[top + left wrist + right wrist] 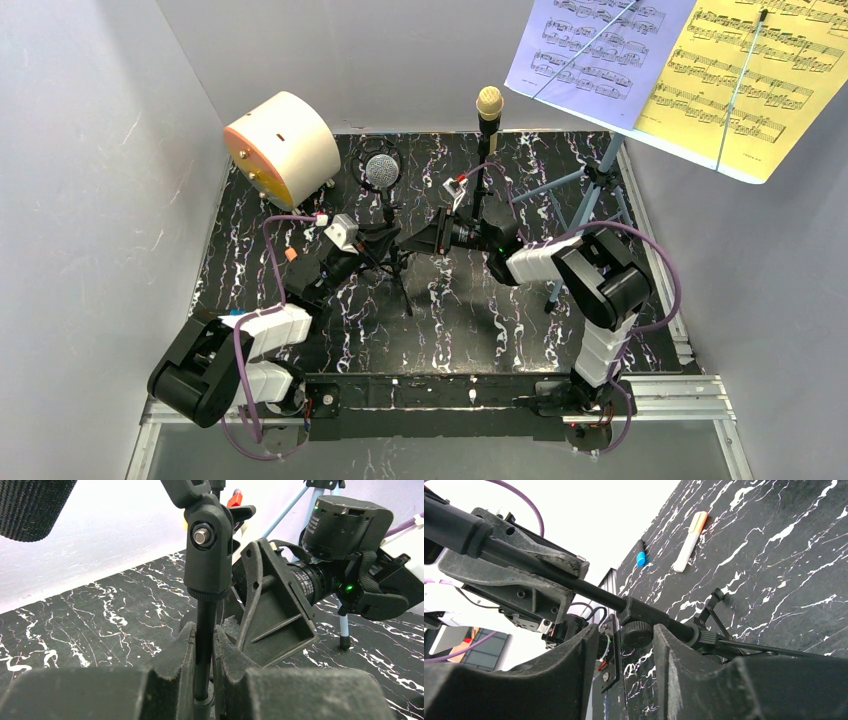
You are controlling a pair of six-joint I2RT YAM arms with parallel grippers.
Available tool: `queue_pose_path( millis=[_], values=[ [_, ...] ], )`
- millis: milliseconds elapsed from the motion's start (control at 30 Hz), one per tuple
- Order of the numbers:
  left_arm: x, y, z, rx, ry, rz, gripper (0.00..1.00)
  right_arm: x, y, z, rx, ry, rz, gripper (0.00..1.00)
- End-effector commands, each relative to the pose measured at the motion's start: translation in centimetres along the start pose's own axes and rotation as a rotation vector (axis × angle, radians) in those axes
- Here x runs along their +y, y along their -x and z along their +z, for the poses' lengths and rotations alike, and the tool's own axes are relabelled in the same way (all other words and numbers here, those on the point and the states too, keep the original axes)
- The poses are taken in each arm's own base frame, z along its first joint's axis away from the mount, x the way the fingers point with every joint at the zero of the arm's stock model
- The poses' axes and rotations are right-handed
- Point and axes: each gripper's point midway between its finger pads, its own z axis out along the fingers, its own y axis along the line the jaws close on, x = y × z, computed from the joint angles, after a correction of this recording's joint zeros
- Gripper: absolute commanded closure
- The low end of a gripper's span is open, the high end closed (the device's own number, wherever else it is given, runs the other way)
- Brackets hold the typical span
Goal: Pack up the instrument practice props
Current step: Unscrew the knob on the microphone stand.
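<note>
Two arms, left arm (235, 345) and right arm (600, 285), stand bolted at the near edge of the worktop (450, 330). Left pincer (204, 647) is clamped narrow on the tripod pole (205, 625), one of two black poles. Right pincer (626, 630) stands half-wide around that pole's knob; contact unclear. Silver mic (381, 170) sits atop it. Behind, the round-base pole (484, 185) holds the cream mic (489, 102). One blue rack (590, 195), far right, carries two sheets: lavender sheet (590, 50) and yellow sheet (750, 75). One cylinder (282, 147) lies far left.

left claw (205, 650): clamped shut | right claw (626, 640): jaws parted | claws facing each other
</note>
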Motion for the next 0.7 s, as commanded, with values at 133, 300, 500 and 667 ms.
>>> queue_pose_path(
  millis=[133,300,500,667],
  values=[
    [-1.8,-4.5,-1.3,0.166,-0.062,-0.097,1.0,1.9,1.3,0.6,-0.003,0.105,-0.053,0.6],
    [-1.8,-4.4,-1.2,0.166,-0.063,-0.098,1.0,1.9,1.0,0.6,0.014,0.115,-0.095,0.79],
    [-1.9,-4.6,-1.2,0.17,-0.065,-0.099,1.0,1.4,0.5,0.4,0.067,0.111,-0.277,0.99],
    [-1.8,-4.6,-1.2,0.171,-0.065,-0.1,1.0,0.5,-0.1,-0.4,0.119,0.074,-0.564,0.99]
  ],
)
